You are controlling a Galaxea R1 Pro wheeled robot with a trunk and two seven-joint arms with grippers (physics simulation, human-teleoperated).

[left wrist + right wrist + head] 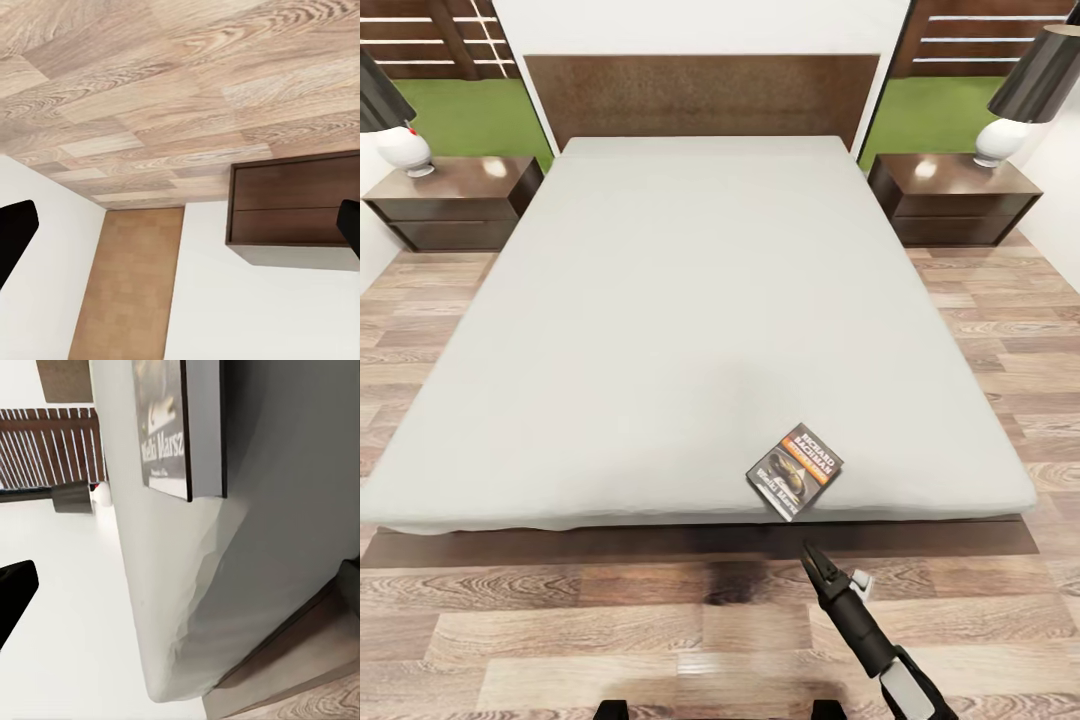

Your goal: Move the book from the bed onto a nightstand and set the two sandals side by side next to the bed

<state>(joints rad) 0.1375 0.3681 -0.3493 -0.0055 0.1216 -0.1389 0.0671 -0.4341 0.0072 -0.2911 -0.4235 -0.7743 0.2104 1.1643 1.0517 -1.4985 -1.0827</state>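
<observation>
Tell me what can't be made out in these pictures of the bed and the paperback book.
- Small paperback book with orange band: its lower title lettering is too small to read in the head view; the right wrist view's edge cuts off its cover.
- Right gripper: seen edge-on in the head view, open or shut unclear.
- Black-shaded lamps: cropped by head view edges.

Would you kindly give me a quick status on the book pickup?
Right tool short of the bed's foot edge, holding nothing. Book flat on the mattress near that edge, untouched. Nothing between them.
</observation>
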